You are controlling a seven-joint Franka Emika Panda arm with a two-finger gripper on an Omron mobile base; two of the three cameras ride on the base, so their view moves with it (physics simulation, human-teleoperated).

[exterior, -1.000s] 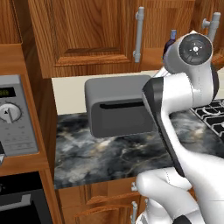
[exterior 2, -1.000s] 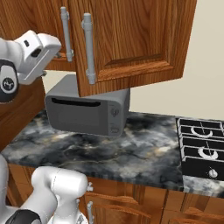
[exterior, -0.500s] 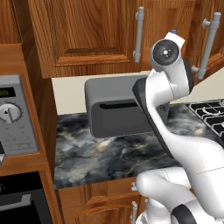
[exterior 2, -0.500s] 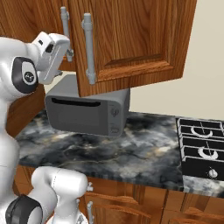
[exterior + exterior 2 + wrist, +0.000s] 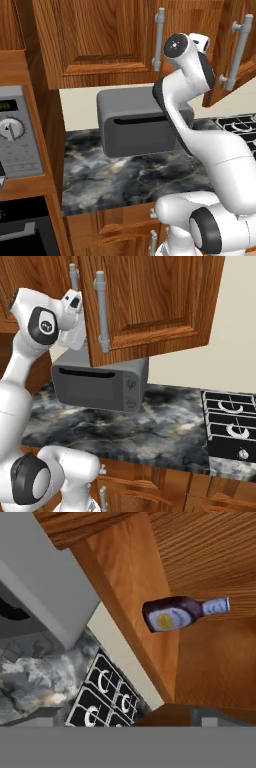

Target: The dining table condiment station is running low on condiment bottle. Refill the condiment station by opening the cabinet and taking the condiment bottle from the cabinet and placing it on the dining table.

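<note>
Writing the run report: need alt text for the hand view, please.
A small dark condiment bottle with a blue cap and pale label stands inside the open wooden cabinet, seen rolled sideways. Beyond the cabinet floor are a grey microwave, marbled worktop and black stove.

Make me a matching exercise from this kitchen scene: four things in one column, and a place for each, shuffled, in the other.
Things:
1. bottle
2. toaster oven
3. stove
4. claw

Places:
A. set into the counter, at its right end
B. inside the cabinet
C. raised beside the edge of the open cabinet door
D. on the counter, under the cabinet

Pairs: 1-B, 2-D, 3-A, 4-C
</note>
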